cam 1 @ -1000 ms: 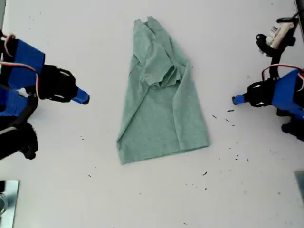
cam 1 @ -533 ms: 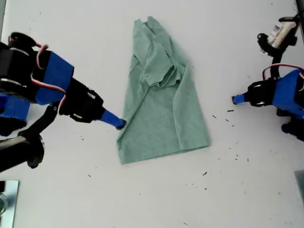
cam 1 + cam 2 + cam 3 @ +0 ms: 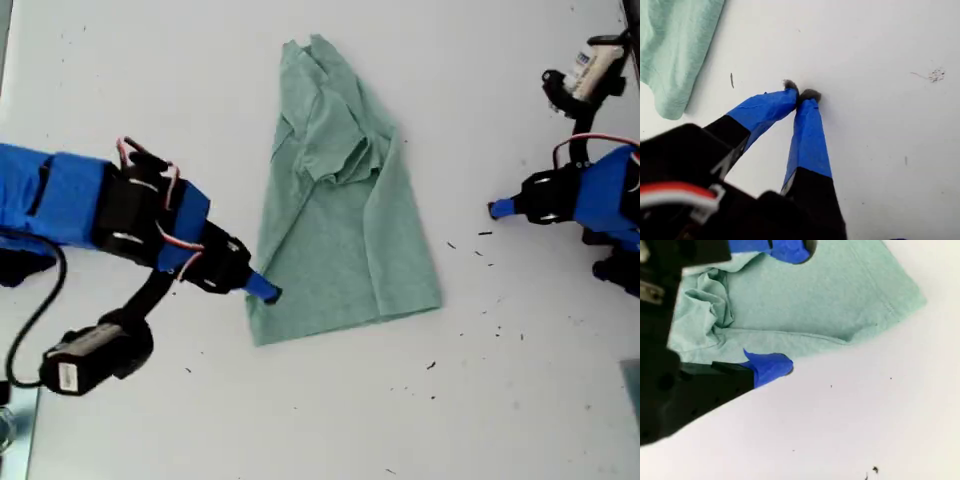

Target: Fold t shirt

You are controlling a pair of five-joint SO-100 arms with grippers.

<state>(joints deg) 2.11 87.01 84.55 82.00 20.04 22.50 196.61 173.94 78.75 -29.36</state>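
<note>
The pale green t shirt (image 3: pixel 340 200) lies partly folded in a long narrow shape on the white table, with a bunched sleeve near its middle. My second gripper (image 3: pixel 264 290) reaches in from the exterior view's left to the hem corner of the t shirt (image 3: pixel 805 305). In the second wrist view this gripper (image 3: pixel 782 307) is open, one fingertip (image 3: pixel 771 367) at the cloth's edge and the other over the fabric. My first gripper (image 3: pixel 801 95) is shut and empty on bare table at the exterior view's right (image 3: pixel 495 209), apart from the t shirt (image 3: pixel 675 45).
Small dark specks (image 3: pixel 452 245) dot the table between the shirt and the first gripper. A white-and-black device (image 3: pixel 590 70) stands at the exterior view's upper right. A metal object (image 3: pixel 15 420) sits at the exterior view's lower left corner.
The second arm has swung in from the exterior view's left edge and down to the shirt's hem corner. The first arm and the shirt have not moved.
</note>
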